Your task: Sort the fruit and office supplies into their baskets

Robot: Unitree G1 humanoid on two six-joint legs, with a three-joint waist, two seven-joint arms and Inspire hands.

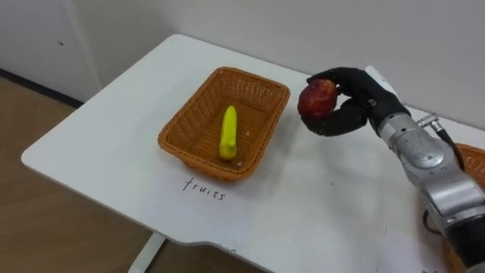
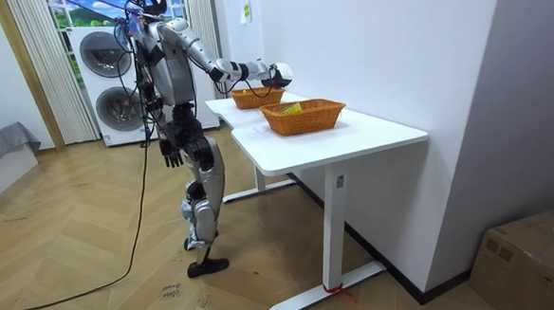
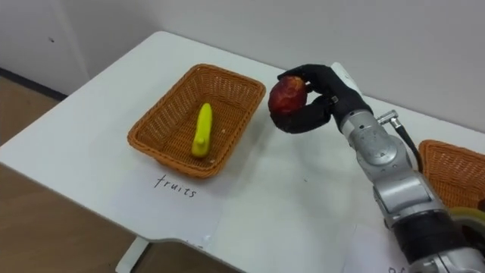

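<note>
My right robot hand [image 1: 358, 97] clamps the round red apple [image 1: 317, 99] at three o'clock of the brown wicker basket [image 1: 198, 125], long yellow banana [image 1: 228, 133] inside.

Red, yellow and woven orange-brown are set against a white table [image 1: 114, 129].

The apple [image 1: 317, 97] is coloured deep red with a paler yellowish patch, and the right hand [image 1: 364, 95] is clad in black. The basket [image 1: 193, 121] is woven in orange-brown wicker with a fine criss-cross pattern, and the banana [image 1: 228, 132] in it is coloured bright yellow. A second basket [image 3: 455, 171] is woven in the same orange-brown. Dark handwriting [image 1: 204, 189] is marked on the table. The floor [image 2: 92, 241] is laid in a light-brown herringbone pattern.
</note>
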